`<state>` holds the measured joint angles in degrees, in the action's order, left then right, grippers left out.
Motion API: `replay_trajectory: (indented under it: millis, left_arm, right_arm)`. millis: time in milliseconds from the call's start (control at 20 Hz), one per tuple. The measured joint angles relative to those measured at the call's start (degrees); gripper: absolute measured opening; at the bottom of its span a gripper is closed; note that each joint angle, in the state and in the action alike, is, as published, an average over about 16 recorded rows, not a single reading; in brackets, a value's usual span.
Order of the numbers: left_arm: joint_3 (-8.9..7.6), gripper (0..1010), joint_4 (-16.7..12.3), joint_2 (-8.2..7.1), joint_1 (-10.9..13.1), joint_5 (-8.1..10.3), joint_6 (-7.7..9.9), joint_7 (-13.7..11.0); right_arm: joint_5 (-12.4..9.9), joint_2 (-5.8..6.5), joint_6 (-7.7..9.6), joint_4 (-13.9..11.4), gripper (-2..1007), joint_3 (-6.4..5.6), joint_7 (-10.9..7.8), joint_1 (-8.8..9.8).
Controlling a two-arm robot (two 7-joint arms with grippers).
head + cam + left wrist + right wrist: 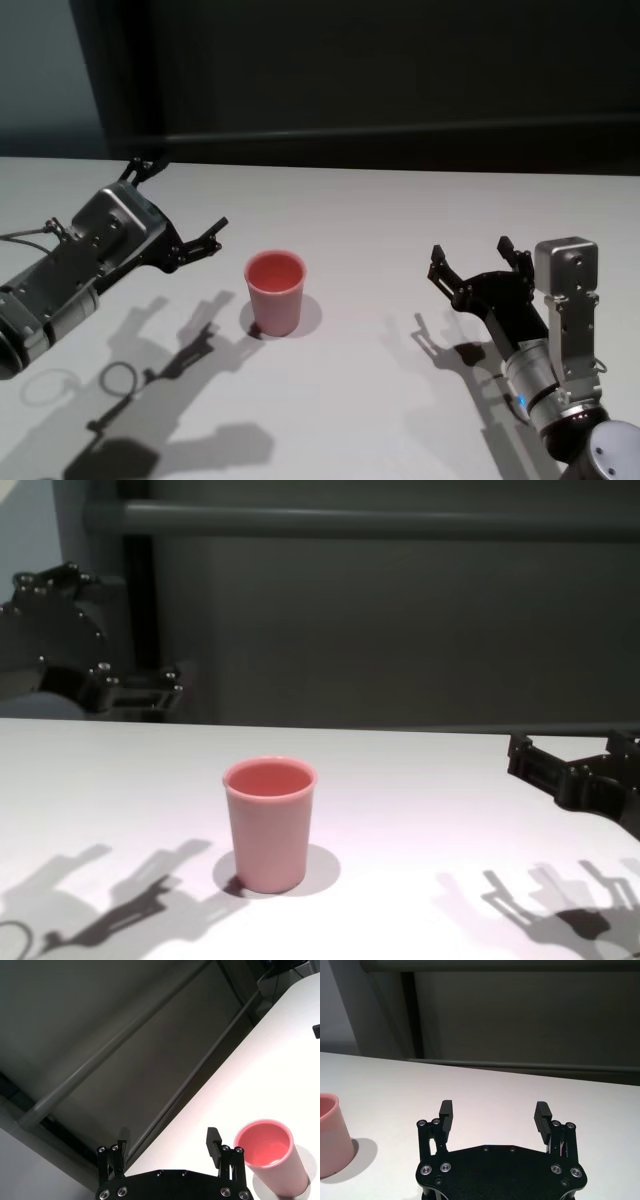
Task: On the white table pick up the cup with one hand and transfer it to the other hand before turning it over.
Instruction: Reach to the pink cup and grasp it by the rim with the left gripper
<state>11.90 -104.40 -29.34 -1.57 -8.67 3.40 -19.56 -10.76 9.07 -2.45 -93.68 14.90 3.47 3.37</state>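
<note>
Here the cup [275, 291] stands upright, rim up, on the white table [380, 220] between both arms. The left gripper [180, 205], fingers spread and empty, hovers nearer, just to the cup's left; the right gripper [478, 262], likewise spread, sits farther off.

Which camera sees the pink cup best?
The chest view: the whole cup stands upright on the white table, rim to base, side on. The head view shows it whole from above, looking into it. The left wrist view shows its base just inside the edge; the right wrist view catches only one side.
</note>
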Motion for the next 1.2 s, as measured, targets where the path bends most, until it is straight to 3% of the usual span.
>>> replay_trajectory:
  millis: [500, 900, 1200]
  left_arm:
    - [4.75, 1001, -3.5, -7.25, -6.7, -6.27, 1.81, -8.6]
    - [10.41, 1001, -3.3, -12.26, -13.1, -9.58, 1.39, -16.7]
    - [14.97, 1001, -2.6, -14.71, -17.6, -11.47, 0.53, -22.8]
  right_arm:
    - [0.0, 0.00, 0.00, 0.0, 1002, 0.00, 0.00, 0.00]
    - [0.0, 0.00, 0.00, 0.0, 1002, 0.00, 0.00, 0.00]
    - [0.0, 0.00, 0.00, 0.0, 1002, 0.00, 0.00, 0.00]
